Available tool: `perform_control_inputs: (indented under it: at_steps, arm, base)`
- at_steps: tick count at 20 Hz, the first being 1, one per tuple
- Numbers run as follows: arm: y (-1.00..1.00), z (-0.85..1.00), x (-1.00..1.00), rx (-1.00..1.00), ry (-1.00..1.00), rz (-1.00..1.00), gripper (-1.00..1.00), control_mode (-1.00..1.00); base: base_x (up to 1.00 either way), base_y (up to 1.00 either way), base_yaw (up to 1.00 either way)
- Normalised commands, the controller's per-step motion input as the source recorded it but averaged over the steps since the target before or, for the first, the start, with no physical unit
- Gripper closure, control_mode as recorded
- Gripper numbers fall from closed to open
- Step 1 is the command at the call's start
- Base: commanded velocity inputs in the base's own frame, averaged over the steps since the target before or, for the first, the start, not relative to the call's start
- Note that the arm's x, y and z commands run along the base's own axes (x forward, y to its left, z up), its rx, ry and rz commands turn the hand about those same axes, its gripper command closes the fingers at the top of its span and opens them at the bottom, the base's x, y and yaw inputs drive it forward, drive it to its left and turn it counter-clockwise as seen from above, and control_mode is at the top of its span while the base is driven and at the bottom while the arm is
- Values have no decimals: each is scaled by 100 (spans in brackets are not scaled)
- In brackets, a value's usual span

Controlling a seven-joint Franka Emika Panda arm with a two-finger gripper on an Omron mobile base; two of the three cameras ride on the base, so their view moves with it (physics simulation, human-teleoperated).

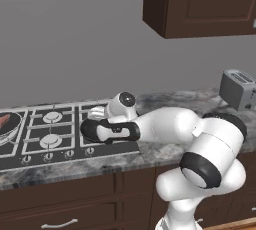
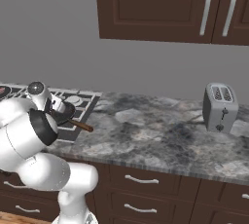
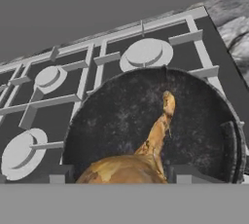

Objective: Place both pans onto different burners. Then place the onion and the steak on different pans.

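We are seeing the gripper point(image 3: 116, 174) holding the onion point(image 3: 131, 162) between part-open fingertips point(image 3: 182, 173), directly above a pan point(image 3: 194, 116) on the hob point(image 3: 58, 101); steak point(image 1: 4, 120) sitting in the other pan point(image 1: 12, 129).

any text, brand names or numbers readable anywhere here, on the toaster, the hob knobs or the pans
None can be read.
Toaster: plain grey sides, no brand or label.
Hob knobs: no markings that can be made out; too small to tell.
Pan under the onion: no lettering.
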Motion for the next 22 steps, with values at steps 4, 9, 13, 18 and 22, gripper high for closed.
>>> perform_control_inputs:
  at_steps: [4,9,13,18,22]
  arm:
    - [0,-35,1,0,0,0,100,-100]
    - [0,-42,3,0,0,0,100,-100]
    - [0,-23,2,-1,0,0,100,-100]
    - [-1,-11,15,0,0,0,100,-100]
    - [-6,0,44,0,0,0,100,-100]
  base:
    - [0,0,0]
    - [0,0,0]
    - [0,0,0]
    - [0,0,0]
    - [0,0,0]
